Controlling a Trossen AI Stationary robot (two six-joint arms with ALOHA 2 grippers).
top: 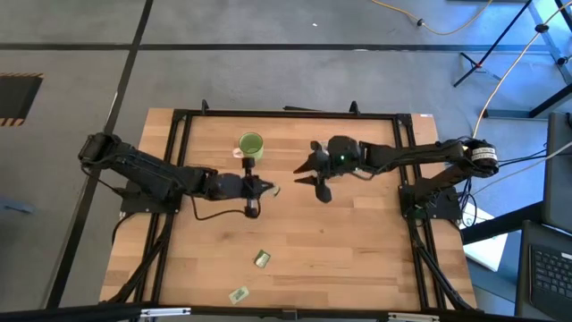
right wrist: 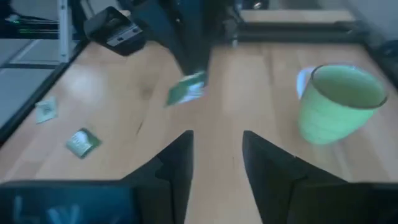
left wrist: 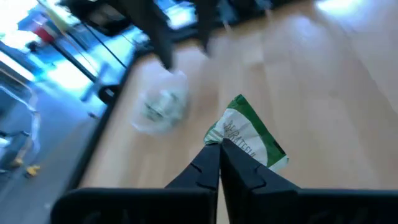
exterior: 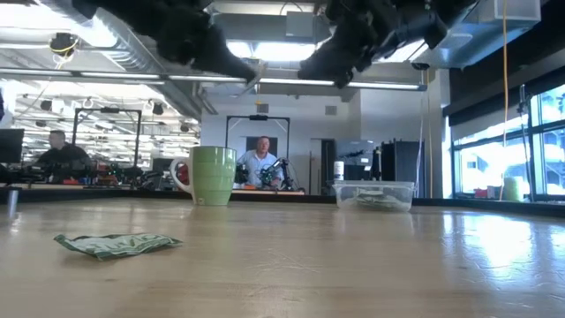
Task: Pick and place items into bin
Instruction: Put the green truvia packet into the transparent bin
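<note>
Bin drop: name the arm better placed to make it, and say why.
Right. The left gripper is shut on a green packet, raised, facing the bin. The right gripper is open, empty and nearer the bin.

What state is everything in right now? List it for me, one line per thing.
left hand: shut on the held packet, raised above the table
held packet: pinched by one edge, off the table
right hand: open, empty, raised
green mug: upright
bin: upright, open-topped, packets inside
loose packets: lying flat on the table
</note>
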